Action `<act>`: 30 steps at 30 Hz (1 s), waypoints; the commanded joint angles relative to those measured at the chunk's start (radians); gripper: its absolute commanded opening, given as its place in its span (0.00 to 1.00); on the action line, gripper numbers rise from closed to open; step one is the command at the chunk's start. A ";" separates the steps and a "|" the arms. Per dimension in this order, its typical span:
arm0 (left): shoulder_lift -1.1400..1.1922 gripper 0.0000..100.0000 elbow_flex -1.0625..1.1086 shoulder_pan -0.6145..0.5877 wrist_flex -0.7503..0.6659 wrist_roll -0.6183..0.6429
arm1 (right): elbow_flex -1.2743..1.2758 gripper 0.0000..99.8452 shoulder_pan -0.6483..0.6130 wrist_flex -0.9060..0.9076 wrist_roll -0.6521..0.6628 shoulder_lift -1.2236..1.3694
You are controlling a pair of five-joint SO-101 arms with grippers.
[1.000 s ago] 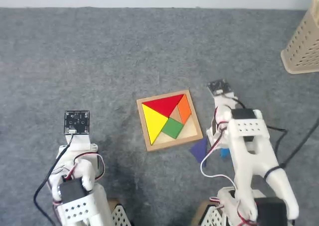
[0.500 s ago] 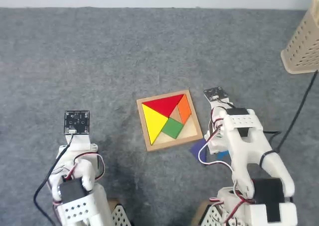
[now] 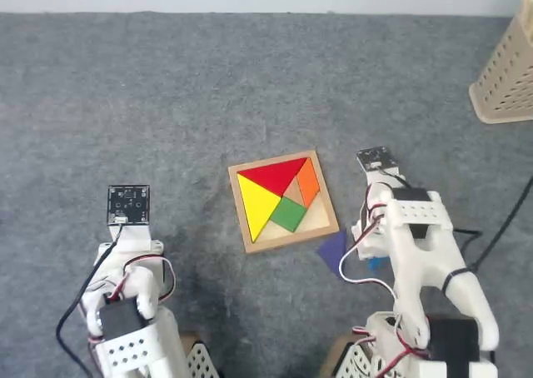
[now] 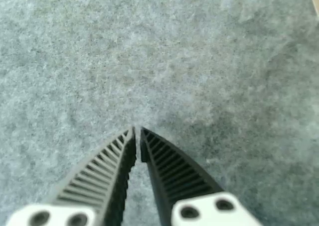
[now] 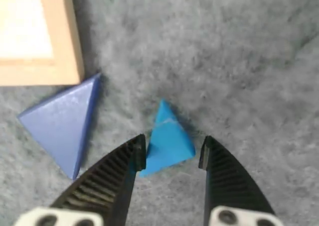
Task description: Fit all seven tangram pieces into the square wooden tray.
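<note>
The square wooden tray (image 3: pixel 247 227) lies mid-table and holds a red triangle (image 3: pixel 273 176), a yellow triangle (image 3: pixel 256 205), an orange piece (image 3: pixel 309 182) and a green square (image 3: pixel 288 214). A dark blue triangle (image 3: pixel 333 250) (image 5: pixel 64 124) lies on the carpet just off the tray's near right corner (image 5: pixel 60 61). A small light blue triangle (image 5: pixel 167 138) (image 3: pixel 376 263) lies beside it. My right gripper (image 5: pixel 172 149) is open, its fingers on either side of the light blue triangle. My left gripper (image 4: pixel 137 133) is shut over bare carpet at the near left.
A beige perforated basket (image 3: pixel 507 66) stands at the far right edge. Grey carpet (image 3: pixel 166 103) covers the table, with free room at the back and left. Both arm bases (image 3: pixel 133 345) sit at the near edge.
The right arm shifted left toward the tray, then back to the right and slightly nearer, over the light blue triangle. The left arm has not moved.
</note>
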 commanded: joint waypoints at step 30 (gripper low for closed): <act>-0.014 0.01 -0.007 -0.003 0.008 -0.005 | -0.207 0.01 -0.039 0.018 -0.006 0.079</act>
